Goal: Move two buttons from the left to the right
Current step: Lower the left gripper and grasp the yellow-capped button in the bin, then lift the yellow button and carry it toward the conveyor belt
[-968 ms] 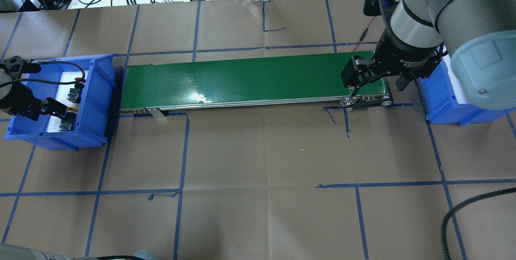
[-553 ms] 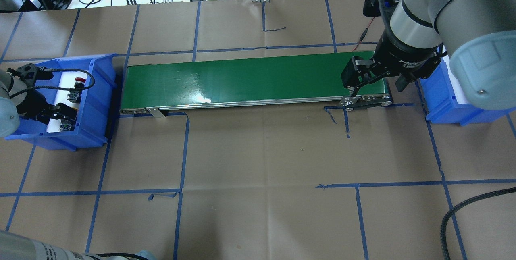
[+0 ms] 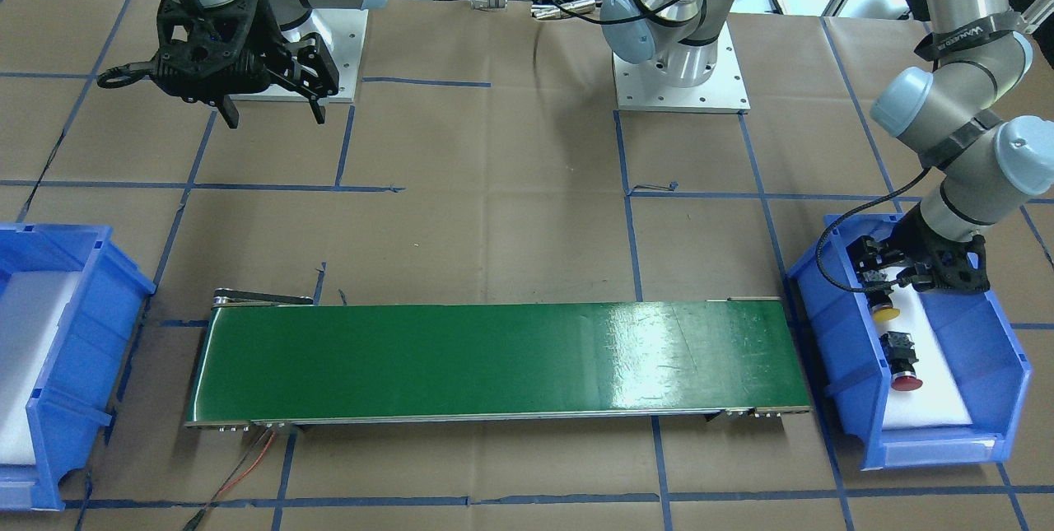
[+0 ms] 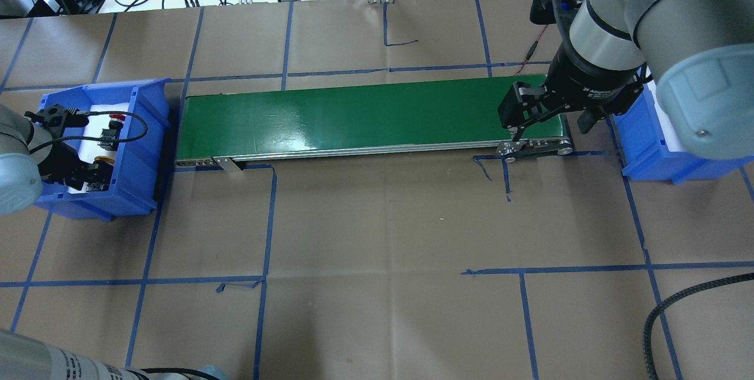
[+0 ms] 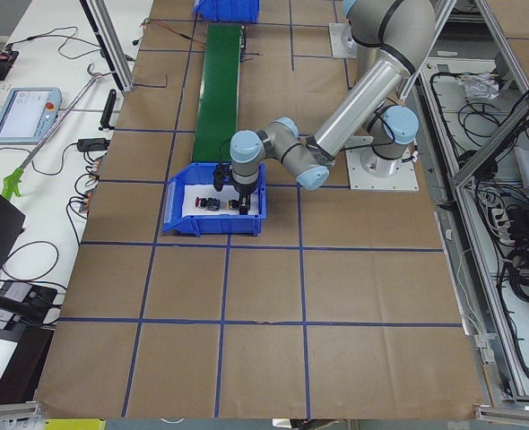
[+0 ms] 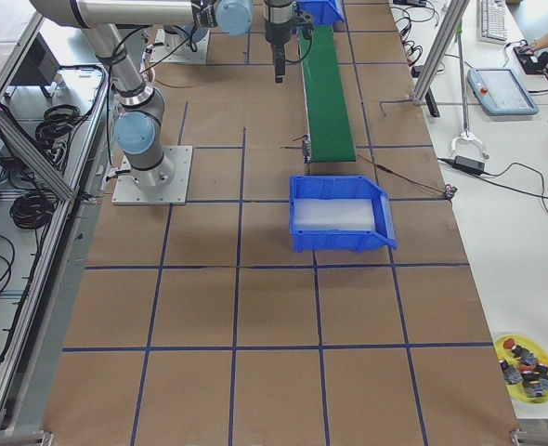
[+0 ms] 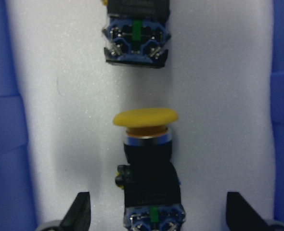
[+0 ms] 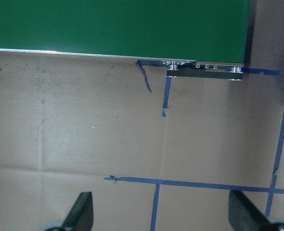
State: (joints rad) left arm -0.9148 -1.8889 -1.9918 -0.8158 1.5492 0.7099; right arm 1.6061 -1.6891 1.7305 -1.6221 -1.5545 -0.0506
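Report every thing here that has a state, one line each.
yellow button, lying on its side on white foam, ungripped
red button, lying on its side, untouched
left bin, holds both buttons
right bin, no button in it
belt, no button on it
left tool, open, fingers either side of the yellow button
right tool, open, holding nothing, above the table by the belt's end

Yellow button (image 7: 147, 166) and red button (image 3: 903, 362) lie sideways, apart, in the blue bin (image 3: 826, 327).
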